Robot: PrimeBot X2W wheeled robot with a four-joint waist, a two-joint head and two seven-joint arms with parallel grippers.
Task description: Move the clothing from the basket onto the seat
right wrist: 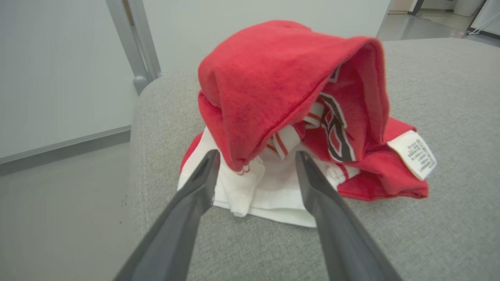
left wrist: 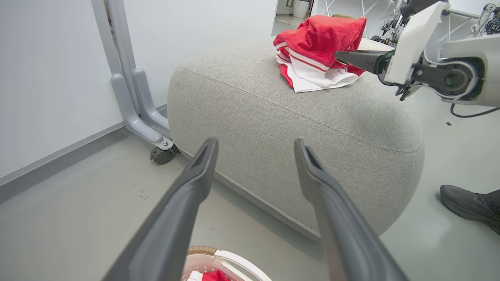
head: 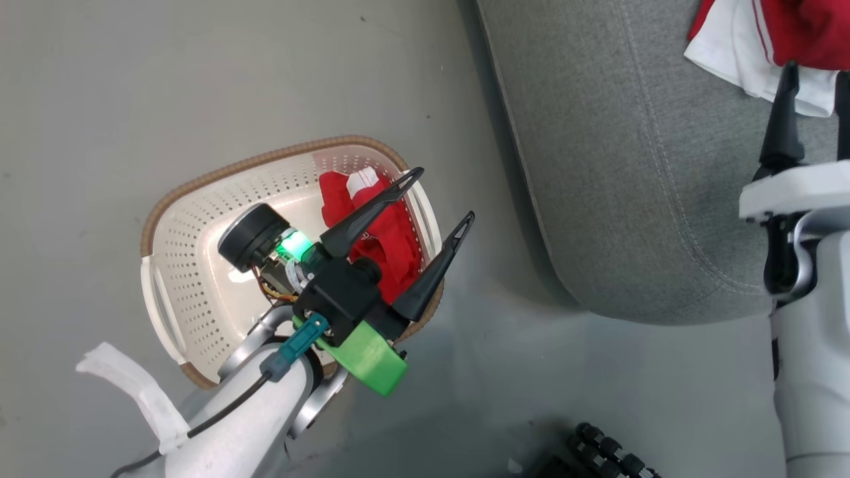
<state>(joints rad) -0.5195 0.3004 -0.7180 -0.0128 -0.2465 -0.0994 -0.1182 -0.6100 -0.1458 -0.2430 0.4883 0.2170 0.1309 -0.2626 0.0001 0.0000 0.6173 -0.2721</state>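
One red garment (right wrist: 281, 86) lies heaped near a corner of the seat (head: 631, 166), the right gripper (right wrist: 256, 156) spread just short of it, apparently leaving it free, while the left gripper (head: 444, 194), jaws likewise apart, hangs over the basket (head: 199, 192), evidently placed for the second garment (head: 392, 245) lying against its side wall.

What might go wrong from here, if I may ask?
1. The open right gripper straddles the white hem of the piled garment on the seat; pulling back might snag and drag it.
2. The second garment lies bunched against one side of the basket below the open left gripper; a grab there may hit plastic or catch little cloth.
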